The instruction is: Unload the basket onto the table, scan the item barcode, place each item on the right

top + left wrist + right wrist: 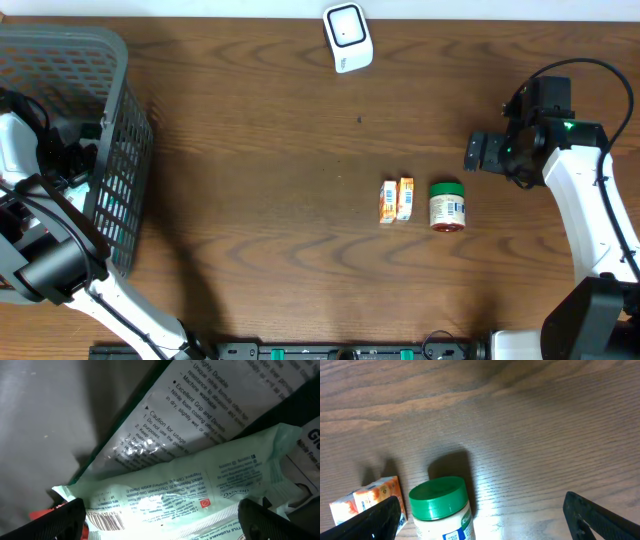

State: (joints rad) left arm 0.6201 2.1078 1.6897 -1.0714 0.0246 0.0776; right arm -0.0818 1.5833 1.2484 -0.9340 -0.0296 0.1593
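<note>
Overhead: fixed above, looks straight down, far enough to take in the whole table (250,250), basket (112,70) at left, scanner (347,37) at top edge, both arms at the sides. Left wrist: very close, lens almost on a green packet (200,490) and printed wrappers that fill the frame, own fingers (62,520) in the bottom corners. Right wrist: low over the table (520,420), tilted down and forward, own fingers (600,515) in the bottom corners, jar (440,500) and carton (372,497) at the bottom edge. Overhead and right wrist share jar (447,205), carton (405,198) and the wood around them. Overlap between left wrist and overhead: a bit of what lies in the basket.
</note>
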